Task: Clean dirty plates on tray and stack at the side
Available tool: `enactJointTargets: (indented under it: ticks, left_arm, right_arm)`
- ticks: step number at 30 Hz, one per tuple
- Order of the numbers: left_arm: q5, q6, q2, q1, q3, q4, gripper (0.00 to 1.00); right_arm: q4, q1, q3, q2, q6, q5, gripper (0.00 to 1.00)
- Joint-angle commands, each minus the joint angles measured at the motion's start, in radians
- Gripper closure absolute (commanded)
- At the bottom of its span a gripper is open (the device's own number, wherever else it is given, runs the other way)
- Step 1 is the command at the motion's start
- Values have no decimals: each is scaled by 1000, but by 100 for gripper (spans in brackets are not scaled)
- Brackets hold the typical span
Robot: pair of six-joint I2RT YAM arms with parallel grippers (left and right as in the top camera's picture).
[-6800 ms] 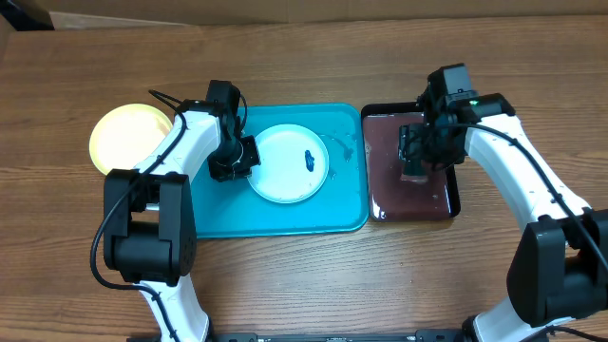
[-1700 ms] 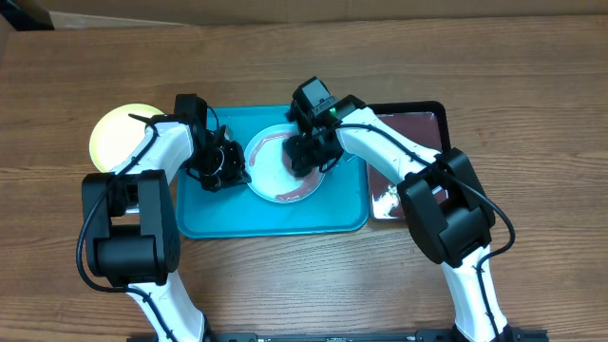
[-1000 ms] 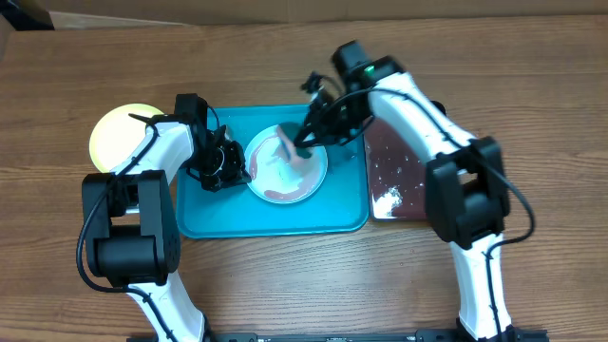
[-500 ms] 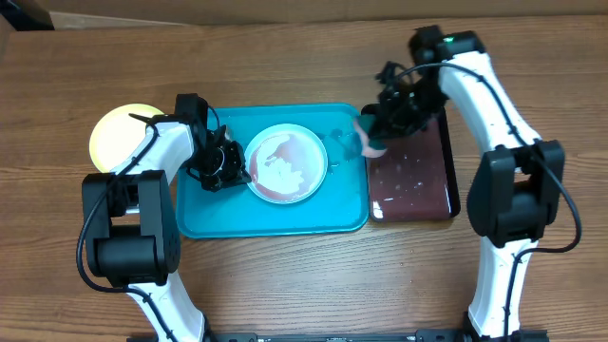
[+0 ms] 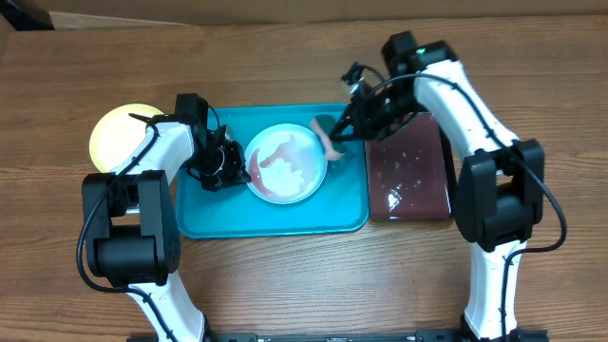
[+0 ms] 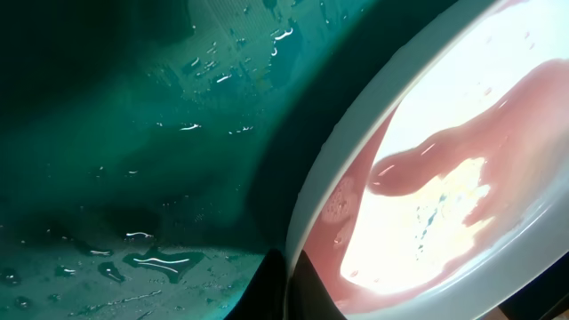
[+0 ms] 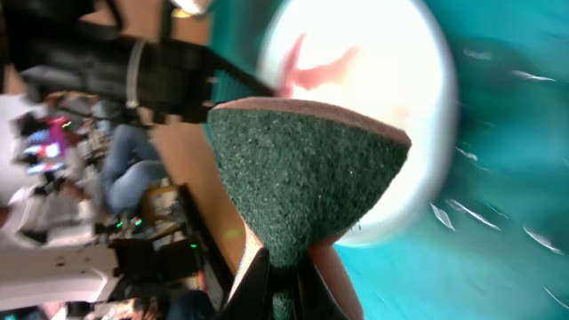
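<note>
A white plate (image 5: 287,163) smeared with pinkish-red liquid lies in the turquoise tray (image 5: 285,215). My left gripper (image 5: 231,169) is shut on its left rim; in the left wrist view the rim (image 6: 331,169) runs down between the dark fingertips (image 6: 307,289). My right gripper (image 5: 342,131) hangs just above the plate's right edge, shut on a sponge (image 5: 331,144). The right wrist view shows the sponge's green scouring face (image 7: 302,178) pinched at its base, with the white plate (image 7: 382,80) behind it and the wet tray (image 7: 507,222) to the right.
A yellow-green plate (image 5: 120,135) lies on the wooden table left of the tray. A black tray (image 5: 413,166) with reddish liquid and foam stands against the turquoise tray's right side. The tray floor (image 6: 133,133) is wet with droplets.
My right gripper has carried the sponge leftward from the black tray's edge back to the white plate's right rim. The left gripper and the plate have not moved.
</note>
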Motion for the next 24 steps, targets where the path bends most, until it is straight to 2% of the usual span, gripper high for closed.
enactJointTargets:
  ticks: [1, 4, 11, 16, 24]
  left_arm:
    - [-29, 19, -21, -2, -11, 4, 96]
    - [-29, 19, -21, -3, -11, 5, 96]
    - [-29, 19, -21, -3, -11, 4, 96]
    - [-29, 19, -21, -3, -11, 4, 96]
    - [-29, 19, -21, -3, -11, 4, 96]
  right_arm:
    - [76, 43, -67, -24, -21, -186, 96]
    - [201, 87, -132, -24, 16, -229, 96]
    - [592, 179, -267, -14, 245, -227, 96]
    - [772, 191, -309, 13, 389, -220, 96]
    - [826, 195, -356, 13, 447, -130, 96]
